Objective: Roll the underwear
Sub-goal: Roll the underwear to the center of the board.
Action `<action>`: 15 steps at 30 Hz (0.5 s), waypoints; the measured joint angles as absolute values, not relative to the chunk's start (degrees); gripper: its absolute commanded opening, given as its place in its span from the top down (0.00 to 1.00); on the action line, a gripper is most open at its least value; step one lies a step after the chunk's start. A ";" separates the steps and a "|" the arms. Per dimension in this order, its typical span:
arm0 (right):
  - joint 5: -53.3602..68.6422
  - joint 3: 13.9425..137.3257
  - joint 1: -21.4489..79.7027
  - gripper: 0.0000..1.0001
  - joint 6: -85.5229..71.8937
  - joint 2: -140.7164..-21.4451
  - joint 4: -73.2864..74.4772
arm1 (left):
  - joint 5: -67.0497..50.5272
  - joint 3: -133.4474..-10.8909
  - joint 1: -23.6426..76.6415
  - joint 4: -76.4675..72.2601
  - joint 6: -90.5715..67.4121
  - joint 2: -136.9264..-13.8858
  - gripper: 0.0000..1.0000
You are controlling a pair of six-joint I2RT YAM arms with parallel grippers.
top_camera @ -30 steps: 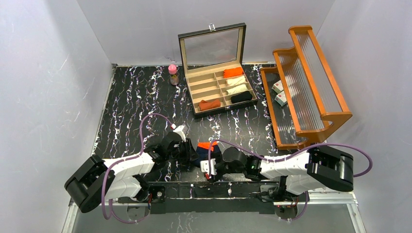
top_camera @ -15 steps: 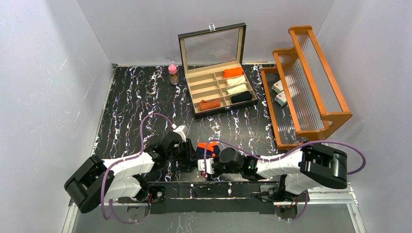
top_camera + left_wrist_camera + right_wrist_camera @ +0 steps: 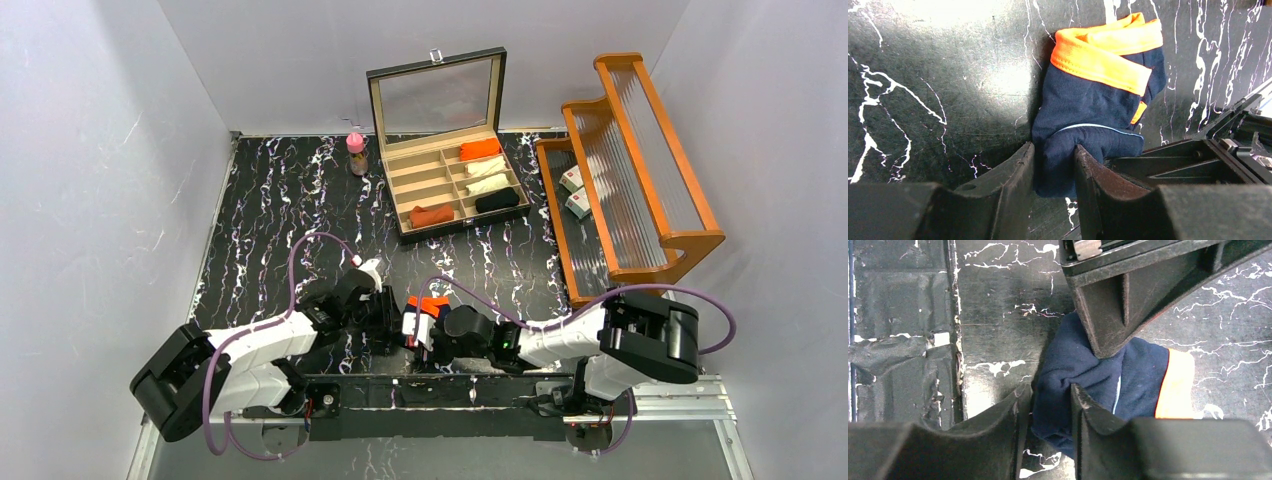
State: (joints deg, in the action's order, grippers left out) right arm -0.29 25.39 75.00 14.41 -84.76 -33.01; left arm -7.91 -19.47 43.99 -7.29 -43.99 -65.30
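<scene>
The navy underwear [image 3: 428, 305] with bright orange trim lies bunched near the table's front edge, between my two grippers. In the left wrist view the underwear [image 3: 1088, 100] has its orange band at the far side, and a thick navy fold sits between the fingers of my left gripper [image 3: 1054, 165], which is part open. In the right wrist view my right gripper [image 3: 1050, 405] is part open around another navy fold of the underwear [image 3: 1133, 375]. A finger of the left gripper [image 3: 1118, 305] presses on the cloth from above. In the top view the left gripper [image 3: 392, 320] and right gripper [image 3: 418, 330] meet at the garment.
An open compartment box [image 3: 400, 185] at the back holds several rolled garments, among them a rust-orange roll [image 3: 432, 215]. A pink-capped bottle [image 3: 356, 152] stands to its left. A wooden rack [image 3: 640, 170] with small boxes [image 3: 573, 190] fills the right side. The mounting rail [image 3: 903, 330] runs close in front of the garment.
My right arm has shifted slightly at the underwear and its jaws have narrowed around a navy fold. The left gripper has stayed on the cloth, hardly moving.
</scene>
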 measured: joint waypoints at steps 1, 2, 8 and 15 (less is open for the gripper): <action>-0.40 25.39 75.08 0.52 14.08 -84.67 -32.96 | -7.94 -19.62 43.99 -7.20 -43.86 -65.44 0.67; -0.52 25.38 75.16 0.51 14.03 -84.44 -32.76 | -7.95 -19.66 43.99 -7.18 -43.73 -65.52 0.67; -0.34 25.34 75.31 0.39 17.11 -78.85 -28.69 | -8.05 -20.01 43.99 -6.99 -43.00 -65.93 0.67; 0.54 25.34 75.53 0.35 22.38 -76.07 -27.74 | -8.16 -20.12 43.99 -7.01 -42.76 -66.13 0.67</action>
State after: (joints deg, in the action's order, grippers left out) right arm 0.54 25.34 75.53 22.38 -76.07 -27.74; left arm -8.16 -20.12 43.99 -7.01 -42.76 -66.13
